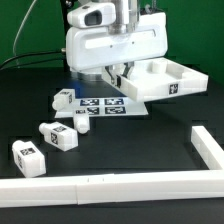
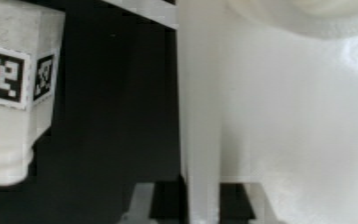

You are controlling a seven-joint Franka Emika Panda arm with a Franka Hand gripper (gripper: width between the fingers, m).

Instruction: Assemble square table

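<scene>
The white square tabletop [image 1: 165, 80] sits at the exterior view's right, its near-left rim reaching over the marker board. My gripper [image 1: 121, 77] is shut on that rim. In the wrist view the rim wall [image 2: 202, 110] runs between my two dark fingers [image 2: 158, 203], and my gripper [image 2: 199, 205] clamps it. A round corner hole [image 2: 318, 15] shows on the tabletop. Several stubby tagged legs lie on the table: one [image 1: 63, 98] by the marker board, one [image 1: 82, 123], one [image 1: 58, 135] and one [image 1: 30, 155]. One tagged leg [image 2: 16, 90] shows beside the rim in the wrist view.
The marker board [image 1: 100, 105] lies under and to the left of the tabletop. The long white L-shaped rail [image 1: 110, 186] runs along the front and up the exterior view's right side [image 1: 208, 150]. The arm's white body [image 1: 110, 45] hangs over the back middle.
</scene>
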